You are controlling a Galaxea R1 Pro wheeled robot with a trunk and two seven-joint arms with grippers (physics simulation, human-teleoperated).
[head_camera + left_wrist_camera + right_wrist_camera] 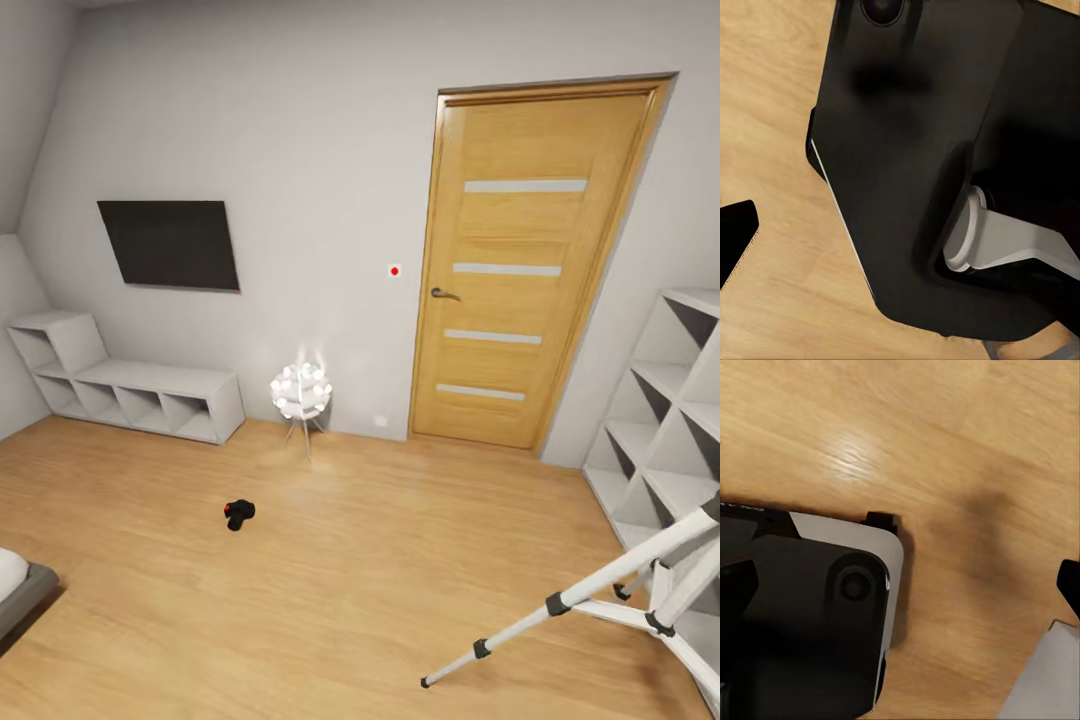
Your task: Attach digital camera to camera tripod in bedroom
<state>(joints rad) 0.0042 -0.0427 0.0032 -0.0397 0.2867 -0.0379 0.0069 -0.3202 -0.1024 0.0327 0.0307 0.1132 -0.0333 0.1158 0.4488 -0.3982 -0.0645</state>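
Note:
The digital camera (239, 514) is small and black with a red spot, and it lies on the wood floor left of centre in the head view. The camera tripod (610, 590) stands at the lower right, its silver legs with black joints and feet spread on the floor and its head cut off by the frame edge. In the left wrist view, one dark fingertip (736, 238) of my left gripper sits at the frame's edge over the floor. In the right wrist view, a dark fingertip (1069, 583) of my right gripper also sits at the edge. Nothing is held between the fingers.
A closed wooden door (525, 265) is in the far wall, with a wall TV (170, 244), a low white cube shelf (130, 390) and a small white lamp (300, 392). Tall white shelves (670, 400) stand behind the tripod. A bed corner (15, 585) shows at the left. My black base (922, 150) is below the wrists.

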